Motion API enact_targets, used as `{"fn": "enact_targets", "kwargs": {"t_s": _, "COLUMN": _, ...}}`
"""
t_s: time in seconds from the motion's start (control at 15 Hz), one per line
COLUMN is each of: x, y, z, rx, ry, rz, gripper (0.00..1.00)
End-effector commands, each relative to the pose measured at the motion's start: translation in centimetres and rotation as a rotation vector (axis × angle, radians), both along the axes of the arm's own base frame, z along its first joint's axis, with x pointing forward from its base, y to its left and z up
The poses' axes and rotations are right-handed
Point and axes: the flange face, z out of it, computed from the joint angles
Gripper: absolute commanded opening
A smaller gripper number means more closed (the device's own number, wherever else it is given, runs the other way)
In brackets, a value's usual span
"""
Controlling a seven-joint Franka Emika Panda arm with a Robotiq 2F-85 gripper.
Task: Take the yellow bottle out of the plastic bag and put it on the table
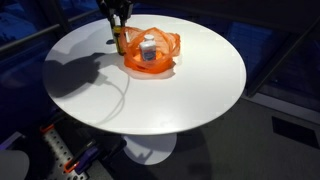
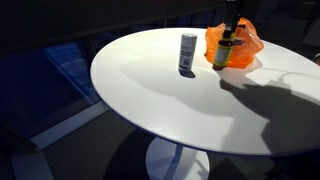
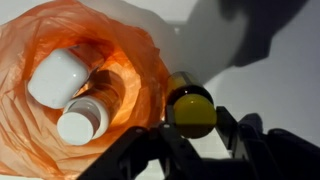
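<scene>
Because it must stand clear of the crumpled orange plastic bag (image 3: 40,130), the fingers (image 3: 240,135) clamp the slim yellow plastic bottle (image 3: 190,110) upright just beside it on the round white desk (image 1: 180,100).

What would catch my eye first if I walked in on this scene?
The bright orange plastic bag stands out on the far side of the round white table. Just beside it, outside the bag, the dark gripper hangs from above and clasps a yellow bottle. The wrist view shows white-capped bottles lying inside the bag.
</scene>
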Motion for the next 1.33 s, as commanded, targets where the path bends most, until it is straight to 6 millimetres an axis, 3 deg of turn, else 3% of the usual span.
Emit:
{"fn": "enact_targets", "kwargs": {"t_s": 0.0, "x": -0.4, "y": 0.0, "z": -0.4, "rx": -0.021, "ry": -0.001, "rz": 0.033, "gripper": 0.19}}
{"fn": "enact_targets", "kwargs": {"t_s": 0.2, "x": -0.6, "y": 0.1, "z": -0.7, "rx": -0.029, "ry": 0.005, "rz": 0.038, "gripper": 0.19}}
{"fn": "enact_targets", "kwargs": {"t_s": 0.27, "x": -0.6, "y": 0.0, "z": -0.7, "rx": -0.032, "ry": 0.006, "rz": 0.038, "gripper": 0.60}}
{"fn": "enact_targets", "kwargs": {"t_s": 0.6, "x": -0.4, "y": -0.5, "z": 0.8, "rx": -0.019, "ry": -0.005, "rz": 0.025, "gripper": 0.99}}
{"fn": "enact_targets", "kwargs": {"t_s": 1.07, "x": 0.2, "y": -4.0, "z": 4.2, "rx": -0.043, "ry": -0.063, "rz": -0.149, "gripper": 1.00}}
{"fn": "enact_targets", "kwargs": {"t_s": 1.27, "x": -0.5, "y": -5.6, "z": 6.0, "rx": -0.041, "ry": -0.060, "rz": -0.220, "gripper": 1.00}}
